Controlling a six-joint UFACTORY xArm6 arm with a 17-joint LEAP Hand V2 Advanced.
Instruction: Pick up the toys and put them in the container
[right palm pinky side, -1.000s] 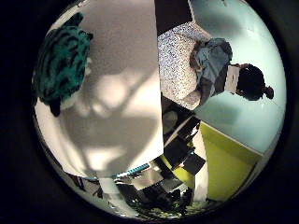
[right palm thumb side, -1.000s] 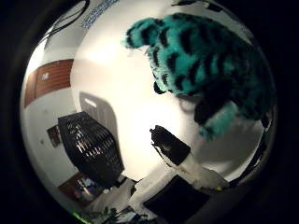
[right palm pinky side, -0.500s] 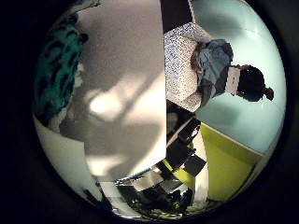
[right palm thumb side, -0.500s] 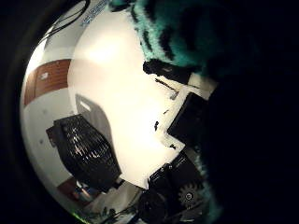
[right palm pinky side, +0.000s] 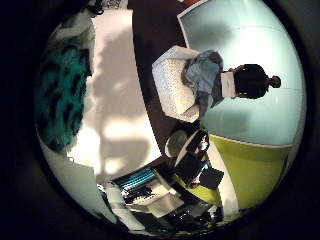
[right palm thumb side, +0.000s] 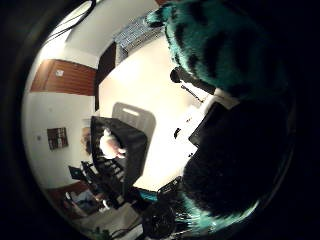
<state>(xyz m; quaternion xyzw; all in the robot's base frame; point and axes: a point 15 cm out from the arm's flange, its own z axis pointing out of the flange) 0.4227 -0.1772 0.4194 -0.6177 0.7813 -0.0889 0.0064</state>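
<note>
A teal plush toy with black stripes (right palm thumb side: 215, 45) fills much of the right thumb side palm view, close against the palm. Its fur also shows at the edge of the right little finger side palm view (right palm pinky side: 60, 90). My right hand (right palm thumb side: 203, 122) has black fingers curled against the plush. A black mesh container (right palm thumb side: 125, 150) stands on the white table (right palm thumb side: 150, 85), away from the hand. A pale pinkish thing (right palm thumb side: 108, 146) lies in the container.
A patterned armchair (right palm pinky side: 172, 85) stands beyond the table's edge on a dark floor. Cluttered equipment (right palm pinky side: 150, 188) sits near the table's end. A yellow-green surface (right palm pinky side: 250, 170) lies beside it. A brown panel (right palm thumb side: 65, 75) hangs on the wall.
The plush lay on the table close to the palm; now it fills the thumb side view, with the fingers closed on it. Both views have swung round, so the hand has turned and moved.
</note>
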